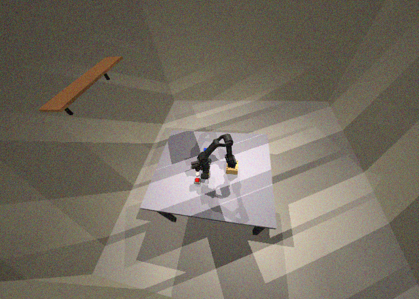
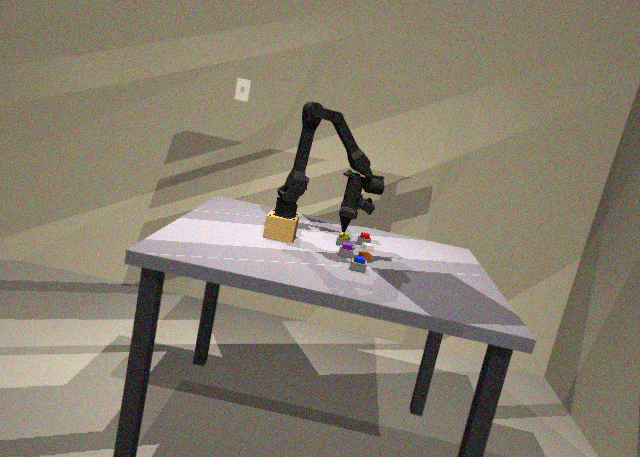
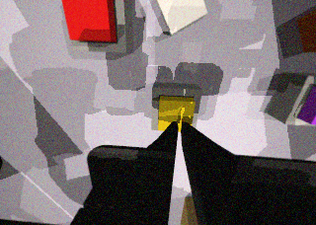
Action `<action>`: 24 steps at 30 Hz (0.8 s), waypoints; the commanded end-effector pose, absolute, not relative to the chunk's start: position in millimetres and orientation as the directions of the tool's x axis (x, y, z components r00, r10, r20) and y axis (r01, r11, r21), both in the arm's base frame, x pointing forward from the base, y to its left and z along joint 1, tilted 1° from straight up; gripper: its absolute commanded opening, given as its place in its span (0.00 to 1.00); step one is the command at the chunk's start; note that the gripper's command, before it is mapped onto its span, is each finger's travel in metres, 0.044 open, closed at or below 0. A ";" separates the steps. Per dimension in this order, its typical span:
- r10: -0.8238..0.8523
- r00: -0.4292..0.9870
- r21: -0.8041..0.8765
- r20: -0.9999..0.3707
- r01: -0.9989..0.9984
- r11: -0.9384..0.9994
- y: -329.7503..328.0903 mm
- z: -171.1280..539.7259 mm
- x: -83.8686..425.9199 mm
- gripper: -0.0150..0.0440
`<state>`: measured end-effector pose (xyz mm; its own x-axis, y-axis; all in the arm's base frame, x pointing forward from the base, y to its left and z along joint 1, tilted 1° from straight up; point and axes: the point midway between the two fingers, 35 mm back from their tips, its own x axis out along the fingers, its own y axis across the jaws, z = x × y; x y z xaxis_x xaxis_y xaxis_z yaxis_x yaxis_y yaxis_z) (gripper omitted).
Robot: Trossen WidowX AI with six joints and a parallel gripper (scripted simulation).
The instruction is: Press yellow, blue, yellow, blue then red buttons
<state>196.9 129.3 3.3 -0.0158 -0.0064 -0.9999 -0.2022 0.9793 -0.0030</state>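
Note:
The yellow button (image 3: 176, 112) sits on a grey base in the middle of the wrist view; it also shows in the exterior view (image 2: 343, 235). My gripper (image 3: 179, 126) is shut and empty, its fingertips pointing straight down onto the near edge of the yellow button; in the exterior view the gripper (image 2: 343, 228) stands right at the button's top. The red button (image 3: 89, 13) lies at the upper left, also seen in the exterior view (image 2: 364, 235) and the top view (image 1: 196, 180). The blue button (image 2: 359, 259) is nearest the table's front.
A white block (image 3: 180, 7) lies just beyond the yellow button. A purple button (image 3: 309, 106) sits at the right edge and an orange piece (image 2: 365, 255) by the blue button. The arm's tan base box (image 2: 280, 227) stands to the left.

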 end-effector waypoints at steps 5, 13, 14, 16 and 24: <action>0.010 0.003 0.009 -1.000 -0.199 0.980 132.5 30.6 201.2 0.29; 0.010 0.003 0.009 -1.000 -0.199 0.980 131.5 82.7 200.3 0.29; 0.010 0.004 0.009 -1.000 -0.196 0.981 130.2 82.7 201.9 0.29; 0.003 0.007 0.002 -1.000 -0.167 0.986 119.0 82.9 214.8 0.29; -0.014 0.013 -0.016 -1.000 -0.118 0.993 45.4 85.2 274.0 0.29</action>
<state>260.2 67.1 84.4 0.0152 -0.0077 -0.9999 -0.1127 0.9936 -0.0094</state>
